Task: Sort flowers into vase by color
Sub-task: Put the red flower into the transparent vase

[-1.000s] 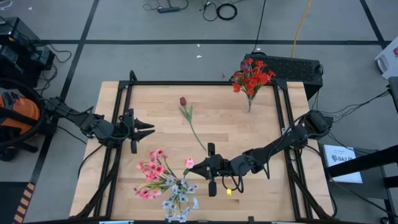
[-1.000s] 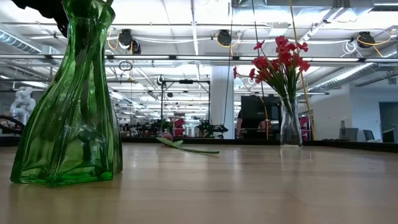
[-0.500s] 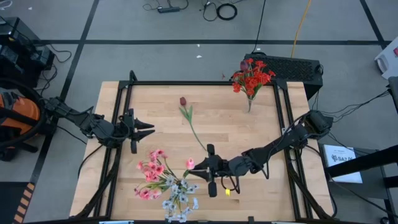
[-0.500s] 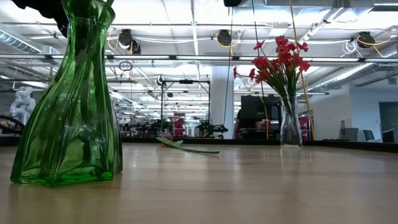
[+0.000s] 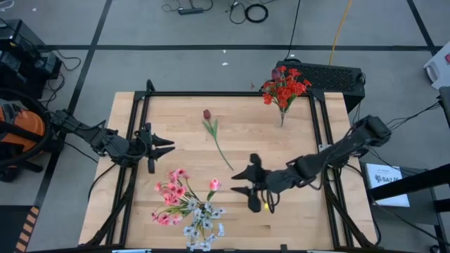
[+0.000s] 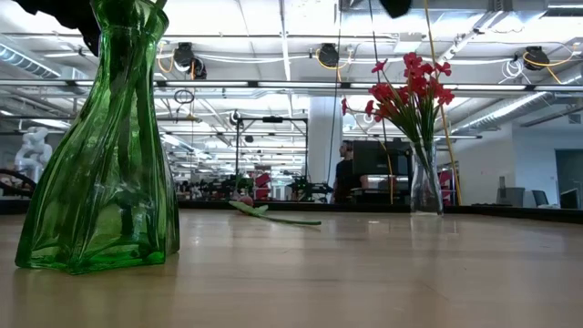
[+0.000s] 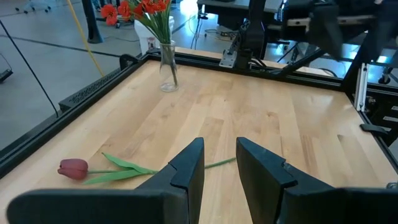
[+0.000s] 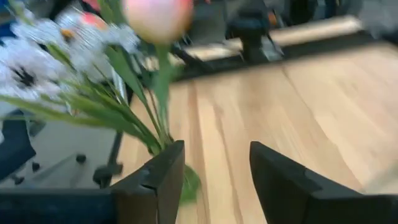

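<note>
A green glass vase (image 6: pixel 100 146) stands near the table's near edge and holds pink sprays (image 5: pixel 171 193), whitish sprigs (image 5: pixel 202 226) and a pink bud (image 5: pixel 214 184). My right gripper (image 5: pixel 244 180) is open just right of that bud (image 8: pixel 157 17), with nothing between its fingers. A maroon tulip (image 5: pixel 207 114) lies flat on the wood, its stem running toward the near right. Red flowers (image 5: pixel 285 86) stand in a clear vase (image 6: pixel 424 182) at the far right. My left gripper (image 5: pixel 166 145) waits open at the table's left side.
A black metal frame (image 5: pixel 232 93) runs around the tabletop. Bare wood lies between the tulip (image 7: pixel 73 168) and the clear vase (image 7: pixel 166 62), and across the table's middle. In the low view a person (image 6: pixel 345 173) shows in the room beyond the table.
My right gripper has opened and let go of the pink bud's stem, then drawn back toward the table's right edge. The pink bud stays standing in the green vase with the other pink and white flowers.
</note>
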`<state>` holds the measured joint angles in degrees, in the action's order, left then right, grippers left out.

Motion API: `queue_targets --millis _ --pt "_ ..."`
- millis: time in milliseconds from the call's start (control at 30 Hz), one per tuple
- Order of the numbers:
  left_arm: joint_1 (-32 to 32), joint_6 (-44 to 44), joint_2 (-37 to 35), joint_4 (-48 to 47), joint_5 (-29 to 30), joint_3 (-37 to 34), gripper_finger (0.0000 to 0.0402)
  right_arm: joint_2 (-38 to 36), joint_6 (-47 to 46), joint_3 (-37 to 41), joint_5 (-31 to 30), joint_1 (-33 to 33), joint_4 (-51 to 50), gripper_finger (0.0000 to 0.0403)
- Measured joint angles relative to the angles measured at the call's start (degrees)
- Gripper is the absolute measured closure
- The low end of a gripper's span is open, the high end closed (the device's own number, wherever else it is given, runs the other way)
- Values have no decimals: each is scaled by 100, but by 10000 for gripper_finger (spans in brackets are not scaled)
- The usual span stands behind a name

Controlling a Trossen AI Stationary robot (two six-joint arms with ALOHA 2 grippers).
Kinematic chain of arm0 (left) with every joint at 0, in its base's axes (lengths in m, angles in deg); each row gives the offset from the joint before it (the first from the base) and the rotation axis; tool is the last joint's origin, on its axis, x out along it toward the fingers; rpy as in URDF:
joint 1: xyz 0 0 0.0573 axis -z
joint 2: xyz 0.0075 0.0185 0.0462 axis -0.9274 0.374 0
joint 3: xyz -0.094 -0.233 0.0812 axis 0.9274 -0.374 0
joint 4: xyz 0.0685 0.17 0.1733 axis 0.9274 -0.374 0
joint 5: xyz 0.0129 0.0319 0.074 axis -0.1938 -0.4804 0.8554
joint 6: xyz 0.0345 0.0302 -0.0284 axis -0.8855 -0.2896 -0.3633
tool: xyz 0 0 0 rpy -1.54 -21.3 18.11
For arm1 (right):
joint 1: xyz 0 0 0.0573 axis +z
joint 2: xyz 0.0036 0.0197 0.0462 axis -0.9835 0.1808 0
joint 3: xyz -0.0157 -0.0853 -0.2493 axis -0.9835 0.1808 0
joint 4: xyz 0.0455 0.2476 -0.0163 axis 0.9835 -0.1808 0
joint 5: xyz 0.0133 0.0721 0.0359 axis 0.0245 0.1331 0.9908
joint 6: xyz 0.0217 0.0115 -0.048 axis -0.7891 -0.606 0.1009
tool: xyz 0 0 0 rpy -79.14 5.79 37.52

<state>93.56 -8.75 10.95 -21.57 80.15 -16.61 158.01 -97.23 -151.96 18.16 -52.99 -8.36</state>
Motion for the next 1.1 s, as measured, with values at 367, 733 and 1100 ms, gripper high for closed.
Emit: queue_targets --millis 367,733,1100 --pt "-4 740 28 17 1193 0 301 -853 -3105 0 -35 11 -3856 253" --pt "-205 1737 596 175 1620 1 301 -791 -4394 931 309 -96 -4701 273" --pt "-1061 1760 1730 1579 1649 2 301 -1098 -3845 2242 916 -735 -2820 273"
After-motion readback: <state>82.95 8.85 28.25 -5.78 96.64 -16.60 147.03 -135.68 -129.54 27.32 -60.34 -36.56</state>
